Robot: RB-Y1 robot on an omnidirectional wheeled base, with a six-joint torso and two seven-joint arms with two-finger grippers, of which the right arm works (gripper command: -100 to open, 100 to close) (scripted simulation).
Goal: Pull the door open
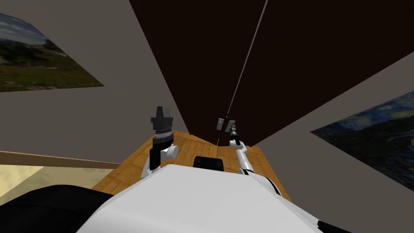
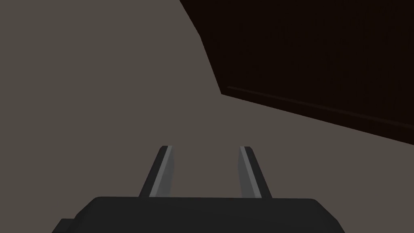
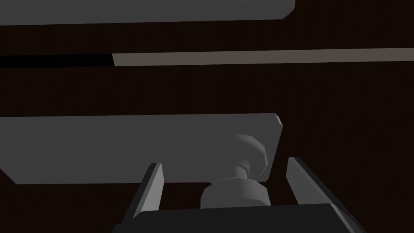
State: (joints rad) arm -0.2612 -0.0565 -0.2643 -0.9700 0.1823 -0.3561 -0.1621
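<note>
Door-opening job, hand at the handle: my right gripper (image 3: 224, 162) stands wide around the grey knob (image 3: 236, 193) of the dark brown door (image 1: 194, 60), its 2 fingers clear of the knob's sides. The knob juts from a grey backplate (image 3: 121, 145) at the door's edge, beside a thin pale gap (image 1: 246, 56). I judge the grip must close evenly on the knob before any pull, or it slips. My left gripper (image 2: 206, 147) hangs wide and empty.

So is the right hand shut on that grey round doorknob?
Open: right hand, fingers standing clear either side of the grey round doorknob.
</note>
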